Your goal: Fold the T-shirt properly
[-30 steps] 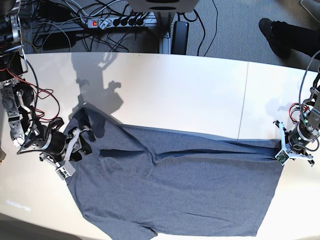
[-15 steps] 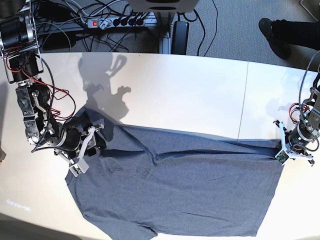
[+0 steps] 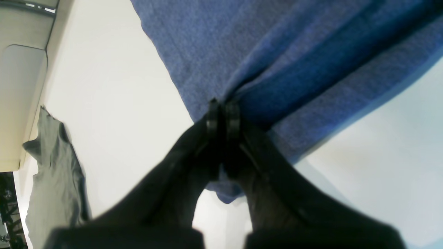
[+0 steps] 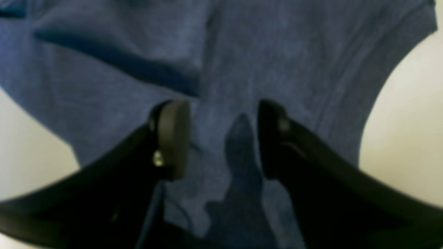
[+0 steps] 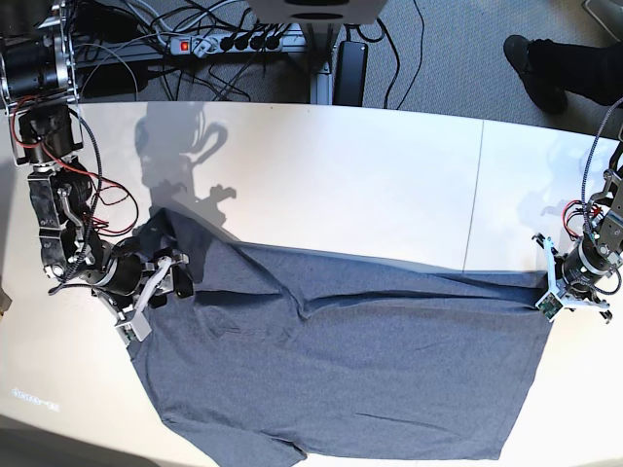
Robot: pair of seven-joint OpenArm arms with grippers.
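The shirt lies on the desk, lower middle. Left gripper pinches its edge; keep that tight. Right gripper is spread: go low, pinch both layers.

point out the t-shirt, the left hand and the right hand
T-shirt (image 5: pixel 389 379): base view, on its broad front panel
Left hand (image 3: pixel 223 109): left wrist view, between its fingertips
Right hand (image 4: pixel 225 119): right wrist view, between its parted fingertips
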